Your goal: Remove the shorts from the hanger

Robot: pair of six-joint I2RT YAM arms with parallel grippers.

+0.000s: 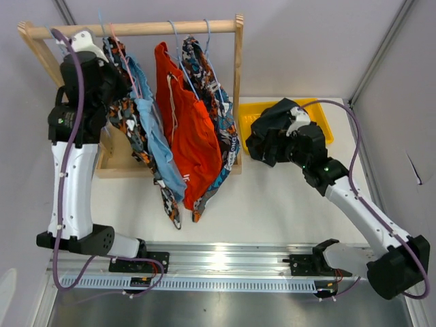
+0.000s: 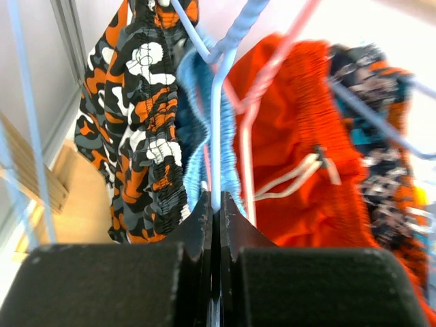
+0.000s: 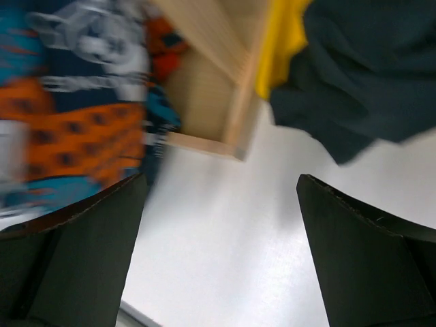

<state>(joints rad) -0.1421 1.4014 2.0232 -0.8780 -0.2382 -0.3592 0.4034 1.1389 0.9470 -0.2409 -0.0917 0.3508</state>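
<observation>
Four pairs hang on the rack (image 1: 136,28): camo (image 1: 129,129), light blue (image 1: 160,150), orange (image 1: 194,129) and print (image 1: 221,122). One navy pair (image 3: 368,68) lies in the yellow bin (image 1: 246,119), so one looks done and four are left. The left hand (image 2: 215,204) is pinched shut on a blue hanger wire (image 2: 216,136). The right hand (image 3: 219,180) is wide apart, holding nothing. The surface (image 1: 272,204) in front gives open room; the rack's post (image 1: 238,82) stands just beside the bin.

Bright, even light glares off the metal rail (image 1: 218,257); the right wrist view smears the printed shorts (image 3: 61,116) with blur.
</observation>
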